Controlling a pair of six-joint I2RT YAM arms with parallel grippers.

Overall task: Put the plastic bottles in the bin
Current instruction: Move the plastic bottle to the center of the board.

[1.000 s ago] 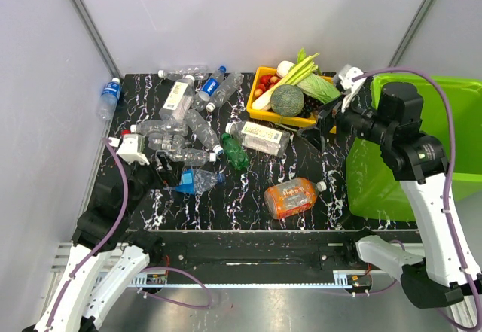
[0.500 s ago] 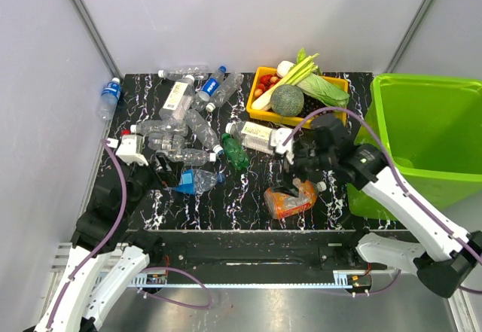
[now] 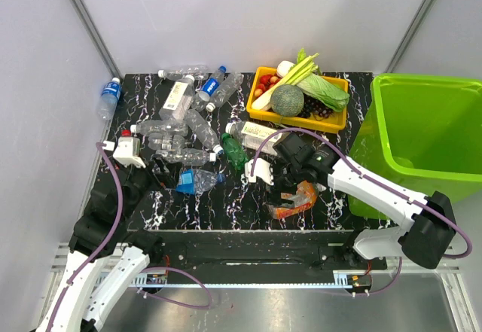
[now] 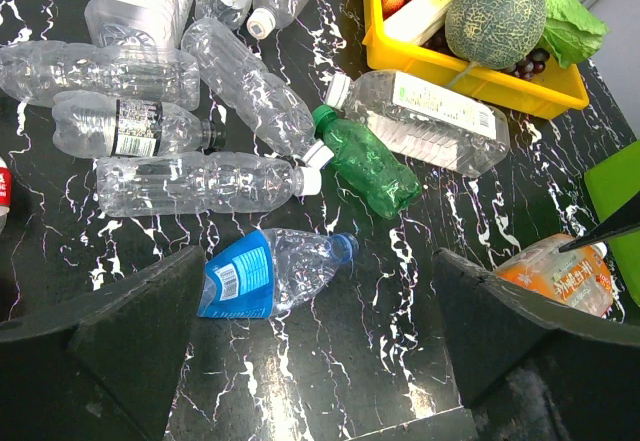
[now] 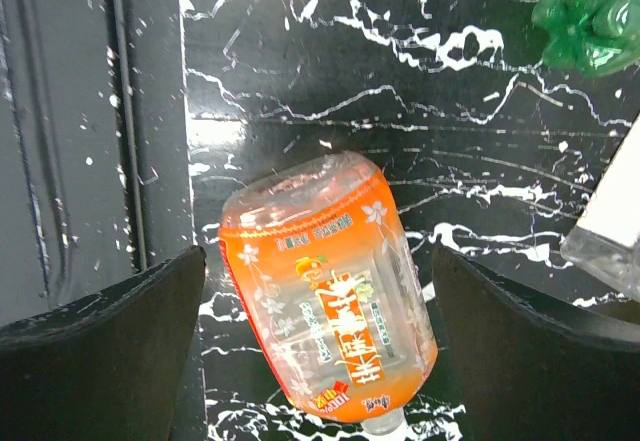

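The orange bottle lies on its side near the front edge of the black marble table. My right gripper is open just above it, one finger on each side, not touching it. My left gripper is open and empty; a crushed blue-label bottle lies just ahead of its fingers. A green bottle and a white-label clear bottle lie mid-table. Several clear bottles are heaped at the back left. The lime-green bin stands at the right.
A yellow tray of vegetables and fruit sits at the back, beside the bin. One blue-label bottle rests against the left wall, off the table's corner. The bin's near corner shows in the left wrist view.
My right arm has swung from beside the bin, down and left, and now hangs over the orange bottle. The left arm has barely moved. No bottle has shifted.
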